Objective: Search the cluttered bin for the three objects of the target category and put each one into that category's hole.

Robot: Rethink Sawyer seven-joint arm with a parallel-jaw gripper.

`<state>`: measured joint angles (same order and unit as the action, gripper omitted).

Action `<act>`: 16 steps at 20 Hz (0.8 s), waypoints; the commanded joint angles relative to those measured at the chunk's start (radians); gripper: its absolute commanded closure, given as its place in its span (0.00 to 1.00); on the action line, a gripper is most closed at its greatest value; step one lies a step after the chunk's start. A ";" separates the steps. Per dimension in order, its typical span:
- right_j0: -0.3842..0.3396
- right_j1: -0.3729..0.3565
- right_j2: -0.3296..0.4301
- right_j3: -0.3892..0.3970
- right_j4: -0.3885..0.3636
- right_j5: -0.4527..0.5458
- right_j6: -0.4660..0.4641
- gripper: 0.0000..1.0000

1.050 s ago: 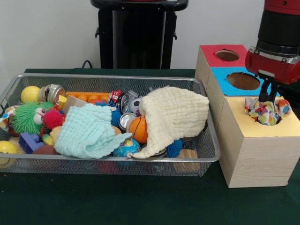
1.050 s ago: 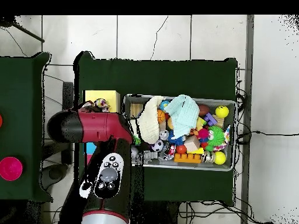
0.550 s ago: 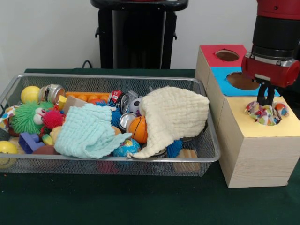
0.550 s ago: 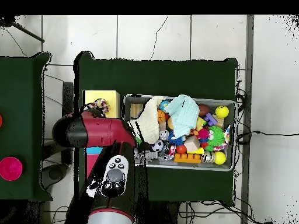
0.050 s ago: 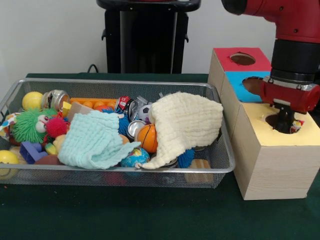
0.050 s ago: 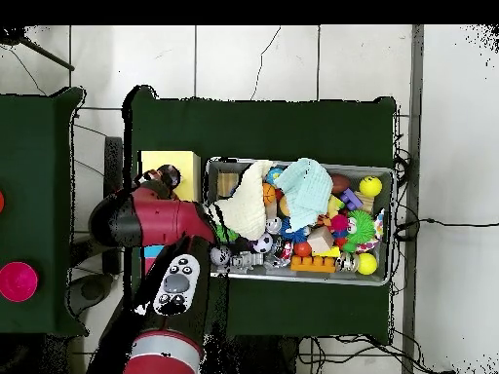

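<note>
Now the gripper has sunk into the hole of the yellow box, lower than half a second ago, and the multicoloured cloth, which then sat bunched on top of the hole, has nearly gone inside; only a scrap shows at the hole's right rim beside the black fingers, whose tips are hidden in the hole, so I cannot tell whether they are open or closed. Nothing in the bin has shifted. Dark green cloth covers the table, a white wall stands behind, and the overhead view shows a pale tiled floor (with cables trailing along it). One wire mesh bin lies beside a row of three boxes, their tops red, blue and yellow, each with one round hole. Two cloths remain on the clutter in the bin: one cream cloth draped toward the right end, and one mint cloth left of it. Smaller toys fill the rest, among them one fuzzy green creature, one orange basketball and two yellow balls at the left end.
</note>
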<state>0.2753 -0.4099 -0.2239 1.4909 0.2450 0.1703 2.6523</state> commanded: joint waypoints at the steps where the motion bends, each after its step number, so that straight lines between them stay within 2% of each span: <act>1: 0.042 0.204 0.066 0.071 0.077 -0.025 0.189 1.00; 5: 0.077 0.155 0.006 0.072 0.107 0.086 0.185 1.00; 11: 0.089 0.026 -0.072 0.050 0.088 0.282 0.115 1.00; 13: 0.074 -0.023 -0.077 0.035 0.076 0.333 0.088 1.00; 16: 0.032 -0.088 -0.045 0.021 0.083 0.419 0.071 1.00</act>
<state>0.3481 -0.4295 -0.3175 1.4872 0.3238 0.2928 2.6524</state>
